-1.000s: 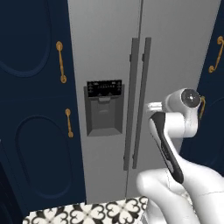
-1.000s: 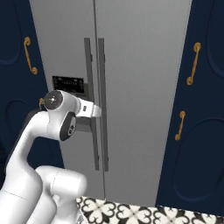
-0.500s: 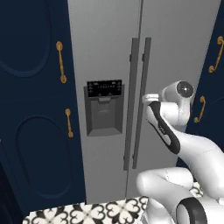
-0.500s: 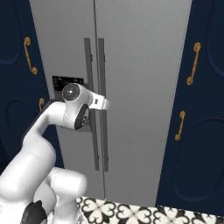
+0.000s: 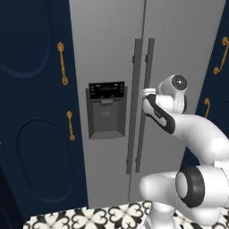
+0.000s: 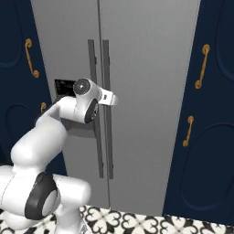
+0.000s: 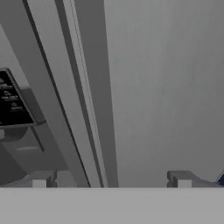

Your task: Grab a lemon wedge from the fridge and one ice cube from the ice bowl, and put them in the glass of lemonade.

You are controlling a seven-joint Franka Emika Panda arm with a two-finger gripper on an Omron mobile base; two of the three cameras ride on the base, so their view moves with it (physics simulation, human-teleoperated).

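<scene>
The fridge (image 5: 107, 53) (image 6: 151, 68) (image 7: 166, 87) stands straight ahead, light grey, with both doors shut. Two dark vertical handles run down its middle, the right-door handle (image 5: 150, 103) (image 6: 107, 109) (image 7: 94, 87) beside the left one (image 5: 133, 103). My gripper (image 5: 145, 92) (image 6: 112, 98) (image 7: 111, 181) is open and level with the upper part of these handles, close to the right-door handle, with nothing between its fingers. With the doors shut, the lemon wedge is hidden. The ice cube, ice bowl and glass of lemonade are out of view.
A black dispenser panel (image 5: 106, 109) (image 7: 11, 103) sits in the left door. Navy cabinets with gold handles (image 5: 62, 62) (image 6: 201, 66) flank the fridge on both sides. Black-and-white patterned tiles (image 5: 89, 217) cover the floor below.
The arm has stretched forward, carrying the hand up and in toward the fridge's middle handles. The jaws have stayed open and the doors shut.
</scene>
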